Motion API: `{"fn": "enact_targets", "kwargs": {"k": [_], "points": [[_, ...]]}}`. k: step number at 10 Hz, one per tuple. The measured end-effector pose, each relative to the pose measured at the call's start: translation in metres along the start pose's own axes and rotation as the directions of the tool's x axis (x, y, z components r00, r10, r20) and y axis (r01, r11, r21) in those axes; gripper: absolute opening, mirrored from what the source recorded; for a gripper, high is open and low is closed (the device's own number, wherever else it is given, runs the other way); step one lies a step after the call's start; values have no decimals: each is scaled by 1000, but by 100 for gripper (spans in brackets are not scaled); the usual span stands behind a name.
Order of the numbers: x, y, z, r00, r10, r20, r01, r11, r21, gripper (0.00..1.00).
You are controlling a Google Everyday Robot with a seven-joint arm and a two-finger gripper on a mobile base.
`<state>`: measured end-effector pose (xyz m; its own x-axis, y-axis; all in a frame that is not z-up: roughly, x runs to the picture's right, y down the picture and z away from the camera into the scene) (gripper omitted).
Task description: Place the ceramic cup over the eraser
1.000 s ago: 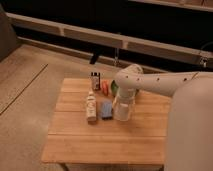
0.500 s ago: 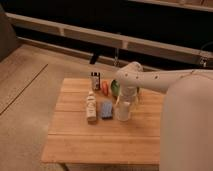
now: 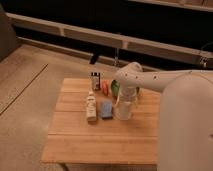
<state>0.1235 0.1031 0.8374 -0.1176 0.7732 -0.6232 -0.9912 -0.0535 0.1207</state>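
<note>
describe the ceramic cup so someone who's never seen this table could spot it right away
On the wooden table, look just right of the middle, where the robot's hand hangs. The ceramic cup stands directly under it, beside the flat blue eraser. It is plain white and tapered, with no label, unlike the white bottle on the eraser's other side.
</note>
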Motion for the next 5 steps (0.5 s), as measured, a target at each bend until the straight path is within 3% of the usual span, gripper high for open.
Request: {"fn": "enact_targets", "kwargs": {"k": [2,4,5], "points": [[-2,2,-4,1000,-17,12,17,1000,0,30],[-6,10,-29,999,-25,34,25,1000,-1,9],[-7,15,-45,999,-23,43,23,1000,-1,3]]}}
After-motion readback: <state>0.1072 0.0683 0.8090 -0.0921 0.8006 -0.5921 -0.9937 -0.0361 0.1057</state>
